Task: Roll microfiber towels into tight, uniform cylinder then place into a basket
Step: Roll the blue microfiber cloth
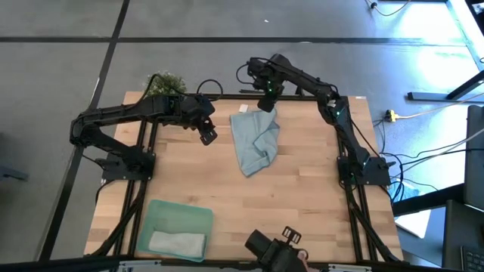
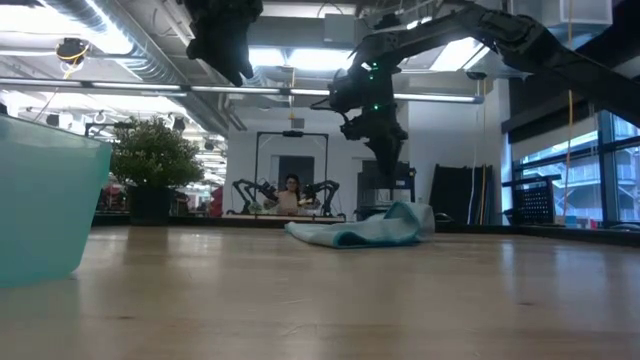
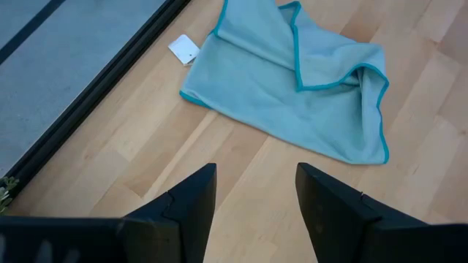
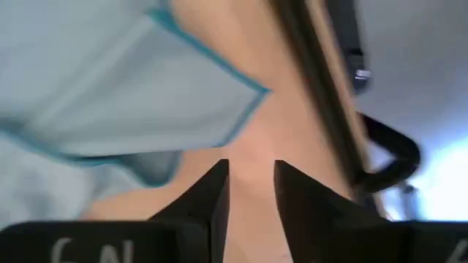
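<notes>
The light blue microfiber towel [image 1: 255, 140] lies crumpled on the wooden table [image 1: 302, 196], one side folded over itself, with a small white tag [image 3: 184, 49] at its far corner. My right gripper [image 4: 252, 183] hangs open just above the towel's far end [image 1: 266, 113], pointing down, with bare wood between its fingers. My left gripper [image 3: 254, 201] hovers open to the left of the towel, above the table. The mint-green basket [image 1: 198, 217] stands at the near left with a pale grey towel [image 1: 178, 242] lying in it.
A potted plant [image 1: 165, 83] stands at the far left corner. A dark camera mount [image 1: 276, 245] sits at the table's near edge. Bare wood lies between the towel and the basket. A person [image 2: 291, 195] sits far behind the table.
</notes>
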{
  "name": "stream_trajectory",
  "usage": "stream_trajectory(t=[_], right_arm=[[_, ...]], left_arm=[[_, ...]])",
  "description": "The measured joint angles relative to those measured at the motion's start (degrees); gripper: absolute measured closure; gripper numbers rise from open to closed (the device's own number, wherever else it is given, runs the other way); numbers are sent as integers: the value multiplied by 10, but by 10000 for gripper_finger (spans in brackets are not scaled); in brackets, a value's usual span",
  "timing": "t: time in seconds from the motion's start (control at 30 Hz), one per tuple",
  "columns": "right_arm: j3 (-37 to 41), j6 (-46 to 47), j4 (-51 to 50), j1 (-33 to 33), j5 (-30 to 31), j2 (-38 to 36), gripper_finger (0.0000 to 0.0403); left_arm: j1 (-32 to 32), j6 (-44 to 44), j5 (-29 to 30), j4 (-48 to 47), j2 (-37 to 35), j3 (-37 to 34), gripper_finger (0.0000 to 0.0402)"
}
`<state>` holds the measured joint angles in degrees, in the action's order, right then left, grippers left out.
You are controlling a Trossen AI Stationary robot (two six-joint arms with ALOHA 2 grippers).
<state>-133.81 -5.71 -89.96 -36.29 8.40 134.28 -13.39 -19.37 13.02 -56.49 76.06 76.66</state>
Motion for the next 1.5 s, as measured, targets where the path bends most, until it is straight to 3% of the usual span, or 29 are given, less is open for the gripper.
stream_trajectory(t=[0.27, 0.37, 0.47, 0.73, 1.0, 1.5], right_arm=[[-2, -71, 1, 17, -289, -52, 294], [4, -123, 17, 42, -369, -51, 298], [36, -199, 37, 74, -413, -50, 299], [192, -406, 71, 126, -404, -47, 299], [261, -398, 207, 137, -354, -47, 299], [263, -397, 267, 128, -282, -20, 299]], left_arm=[[0, -1, 0, 0, 0, 0, 218], [0, -1, 0, 0, 0, 0, 218], [0, -1, 0, 0, 0, 0, 218], [0, 0, 0, 0, 0, 0, 218], [0, 0, 0, 0, 0, 0, 218], [2, -13, 0, 0, 0, 0, 218]])
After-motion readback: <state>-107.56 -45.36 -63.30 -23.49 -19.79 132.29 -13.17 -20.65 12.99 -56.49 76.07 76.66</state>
